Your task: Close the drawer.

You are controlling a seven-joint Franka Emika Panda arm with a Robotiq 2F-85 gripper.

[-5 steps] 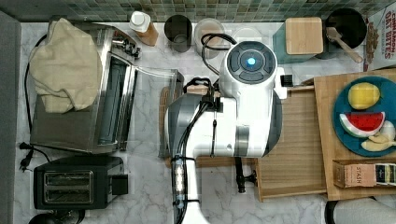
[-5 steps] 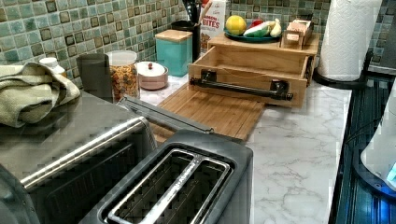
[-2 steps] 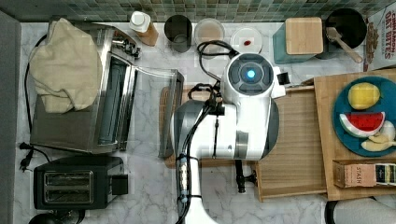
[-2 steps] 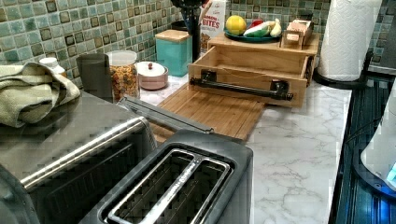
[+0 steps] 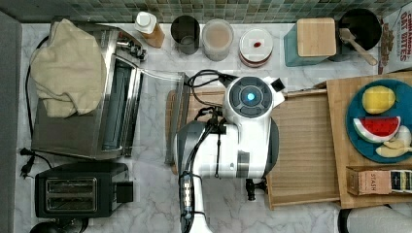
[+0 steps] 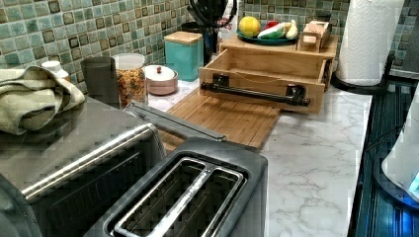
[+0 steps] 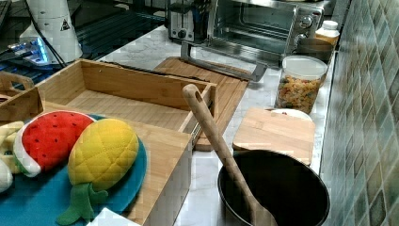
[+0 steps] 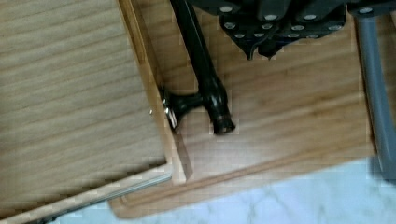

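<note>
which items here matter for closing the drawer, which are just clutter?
Job:
- drawer, pulled out of its wooden box
- black handle bar on the drawer front
- claw, above the handle

Clutter:
- cutting board
- toaster
- toaster oven
- teal canister
- fruit plate
- paper towel roll

Three pieces of print can be read. A small brown tea box (image 5: 378, 180) lies on the wooden box top (image 5: 340, 160), near the top view's lower right corner of that top, and its side reads "STASH". A cereal box (image 5: 397, 36) stands at the counter's back edge, in the top view's upper right corner; its face shows "OAT BITES", with a smaller line above it too cut off to read. In the right view, the white robot base (image 7: 54, 26) carries a black triangular warning sign (image 7: 65, 24) on its side.
</note>
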